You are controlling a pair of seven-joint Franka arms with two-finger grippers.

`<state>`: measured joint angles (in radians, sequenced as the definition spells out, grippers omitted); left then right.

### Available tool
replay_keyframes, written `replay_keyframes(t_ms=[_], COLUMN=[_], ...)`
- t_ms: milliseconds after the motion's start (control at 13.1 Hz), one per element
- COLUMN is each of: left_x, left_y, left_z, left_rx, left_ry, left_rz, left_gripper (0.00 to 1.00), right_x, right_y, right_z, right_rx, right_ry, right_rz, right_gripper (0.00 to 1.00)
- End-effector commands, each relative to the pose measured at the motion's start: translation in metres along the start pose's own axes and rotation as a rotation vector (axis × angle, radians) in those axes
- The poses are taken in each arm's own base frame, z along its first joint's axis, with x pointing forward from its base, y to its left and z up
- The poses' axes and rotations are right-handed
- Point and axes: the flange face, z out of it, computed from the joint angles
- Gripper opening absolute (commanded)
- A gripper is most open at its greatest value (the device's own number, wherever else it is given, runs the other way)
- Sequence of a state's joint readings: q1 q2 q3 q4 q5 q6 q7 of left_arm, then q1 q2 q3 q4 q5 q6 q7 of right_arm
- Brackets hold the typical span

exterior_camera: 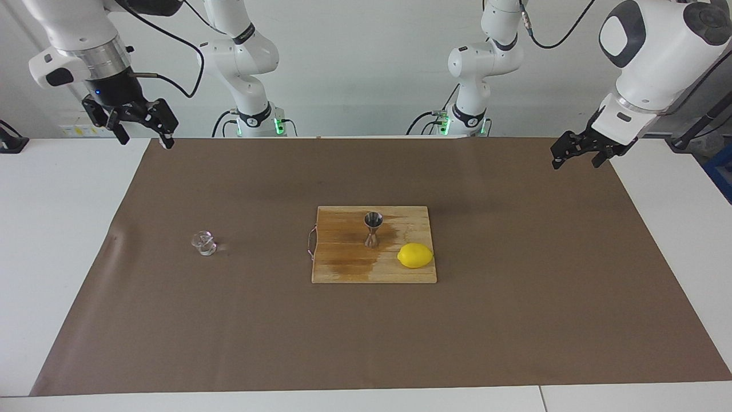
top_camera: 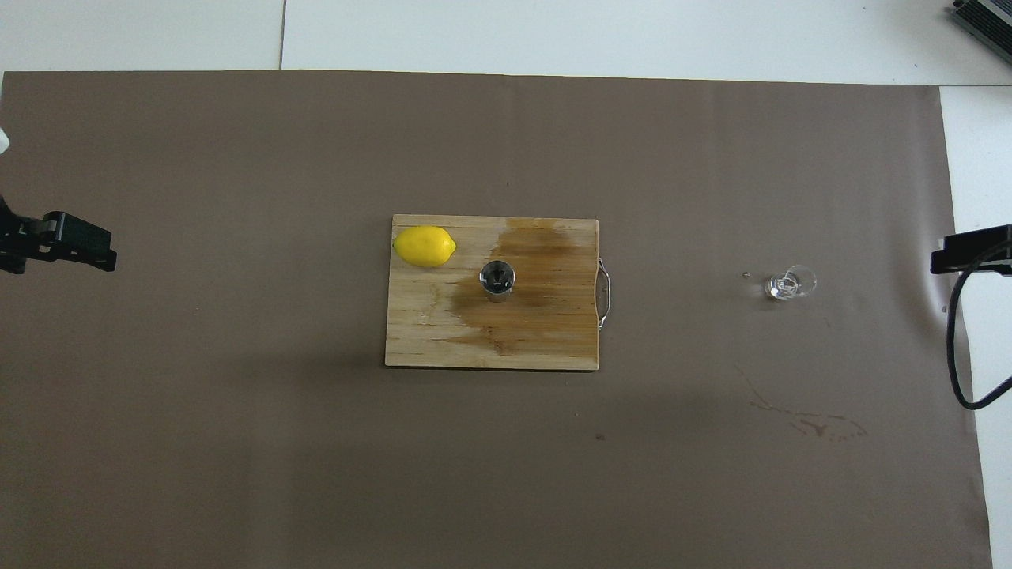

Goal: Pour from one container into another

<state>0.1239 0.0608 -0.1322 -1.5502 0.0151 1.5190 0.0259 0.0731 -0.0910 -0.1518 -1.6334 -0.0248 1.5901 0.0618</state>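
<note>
The small clear glass cup (exterior_camera: 203, 243) (top_camera: 789, 283) stands upright on the brown mat toward the right arm's end of the table. The steel hourglass jigger (exterior_camera: 373, 229) (top_camera: 497, 279) stands upright on the wooden cutting board (exterior_camera: 343, 272) (top_camera: 553, 348), on a dark wet stain. My right gripper (exterior_camera: 144, 139) (top_camera: 971, 259) hangs open and empty high over the mat's edge, well clear of the glass. At the other end my left gripper (exterior_camera: 575, 160) (top_camera: 79, 246) waits open and empty over the mat's edge.
A yellow lemon (exterior_camera: 415, 255) (top_camera: 424, 246) lies on the board beside the jigger, toward the left arm's end. A metal handle (top_camera: 604, 294) sticks out of the board toward the glass. Faint dried marks (top_camera: 806, 423) stain the mat.
</note>
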Motion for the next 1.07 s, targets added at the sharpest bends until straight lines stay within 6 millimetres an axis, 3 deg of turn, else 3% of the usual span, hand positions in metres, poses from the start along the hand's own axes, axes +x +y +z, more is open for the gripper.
replay_keyframes(t_ms=[0,153,306,995], left_x=[-0.007,-0.007,-0.006,-0.002], left_y=[0.003,0.004,0.007,0.006], left_z=[-0.007,-0.008,-0.01,-0.016], left_rx=[0.018,0.015,0.014,0.011], left_ry=[0.032,0.035,0.044,0.092], left_rz=[-0.012,-0.01,-0.004,-0.007], left_gripper=[1.0,1.0,1.0,1.0], right_x=[-0.002,-0.001,0.0,0.003], right_y=[0.003,0.009,-0.001,-0.017], right_z=[0.005,0.008,0.009,0.013], right_rx=[-0.012,-0.006,-0.024,-0.028], right_ry=[-0.029,-0.045,-0.035,-0.03], right_rz=[0.019,0.031,0.0,-0.046], right_gripper=[1.0,1.0,1.0,1.0])
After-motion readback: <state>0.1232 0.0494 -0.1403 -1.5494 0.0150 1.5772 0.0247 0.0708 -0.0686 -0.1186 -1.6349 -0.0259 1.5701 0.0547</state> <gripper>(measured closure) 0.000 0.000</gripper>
